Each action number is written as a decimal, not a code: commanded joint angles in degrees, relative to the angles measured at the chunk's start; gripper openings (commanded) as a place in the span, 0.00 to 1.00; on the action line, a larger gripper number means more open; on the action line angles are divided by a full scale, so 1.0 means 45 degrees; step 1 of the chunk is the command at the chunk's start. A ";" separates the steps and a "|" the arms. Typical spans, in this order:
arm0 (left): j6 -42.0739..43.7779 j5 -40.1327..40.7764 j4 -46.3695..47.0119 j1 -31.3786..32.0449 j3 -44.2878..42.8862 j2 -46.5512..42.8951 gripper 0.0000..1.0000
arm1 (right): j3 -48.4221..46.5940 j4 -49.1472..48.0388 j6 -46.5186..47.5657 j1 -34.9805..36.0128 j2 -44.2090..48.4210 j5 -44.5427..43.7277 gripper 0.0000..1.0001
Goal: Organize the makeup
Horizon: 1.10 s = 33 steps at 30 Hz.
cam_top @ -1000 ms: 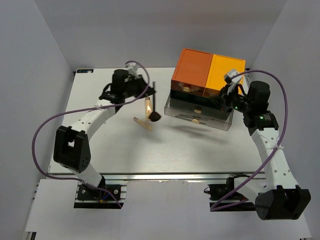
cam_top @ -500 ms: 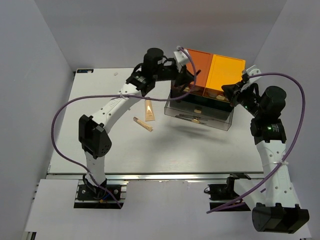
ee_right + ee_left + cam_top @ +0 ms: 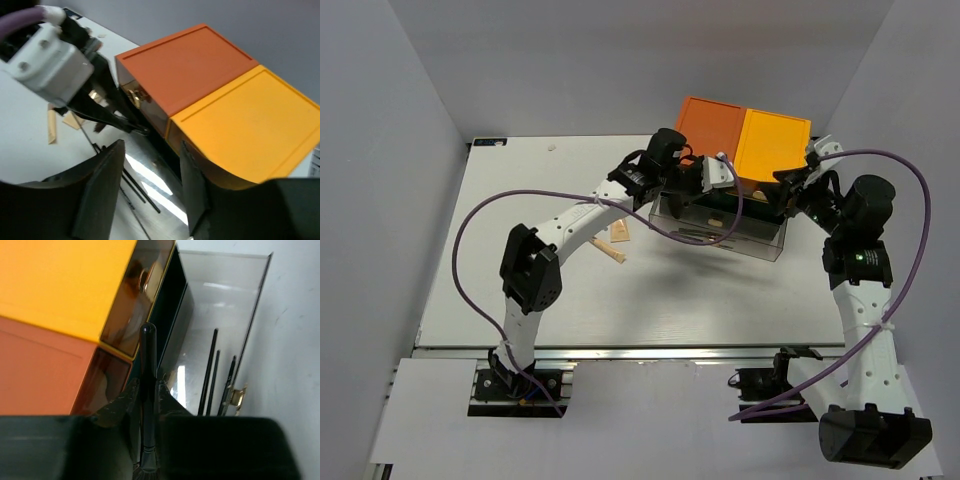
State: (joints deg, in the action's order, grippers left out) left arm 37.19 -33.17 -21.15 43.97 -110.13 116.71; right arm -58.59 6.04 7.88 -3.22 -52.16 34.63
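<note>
My left gripper is shut on a black brush, with the handle pointing out past the fingertips. It hangs over the open clear drawer of the orange-and-yellow drawer box. Three thin black pencils lie in that drawer. My right gripper is open at the drawer's right end, beside the yellow half, with nothing between its fingers. A beige tube and a tan stick lie on the table left of the box.
The drawer's gold handle sits at its front edge. The left arm's purple cable drapes across the table in front of the box. Grey walls enclose the white table on three sides.
The left arm swung right from the table's middle to the open drawer, carrying the brush. The right gripper drew back from the drawer front and opened.
</note>
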 commanded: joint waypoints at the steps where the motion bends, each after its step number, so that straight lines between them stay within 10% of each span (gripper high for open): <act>1: 0.0779 0.0768 0.0070 -0.0024 0.0019 -0.0095 0.26 | 0.0187 -0.0269 0.0689 -0.0045 0.0146 0.1733 0.55; 4: 0.0682 0.0885 0.0226 0.0034 -0.0078 -0.0017 0.47 | 0.0285 0.0235 0.1661 -0.0045 0.0224 0.2748 0.66; 7: -0.0502 0.1295 0.0537 0.0113 -0.0408 -0.0152 0.98 | 0.0168 0.1154 0.3318 -0.0026 0.0244 0.3822 0.70; 10: -0.2144 0.1570 0.0966 0.0035 -0.0800 -0.0348 0.98 | -0.0066 0.3026 0.5195 -0.0045 0.0205 0.5343 0.63; 13: -0.3748 0.2017 0.1416 -0.0063 -0.1094 -0.0855 0.98 | -0.0806 0.6205 0.8551 -0.0026 -0.0301 0.6829 0.00; 20: -1.0523 0.5375 0.2003 -0.1602 0.0752 -0.3621 0.98 | -0.2236 1.3558 1.6195 0.3204 -0.3367 0.3503 0.00; 33: -2.1870 0.7781 0.7002 -0.4809 1.3608 -1.0913 0.87 | 0.0050 0.3485 0.7862 0.6928 -0.6276 -0.8174 0.00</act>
State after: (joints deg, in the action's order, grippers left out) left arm -46.00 -1.28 4.78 21.50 -55.13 68.75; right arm -56.47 33.85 52.88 27.66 -77.17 14.90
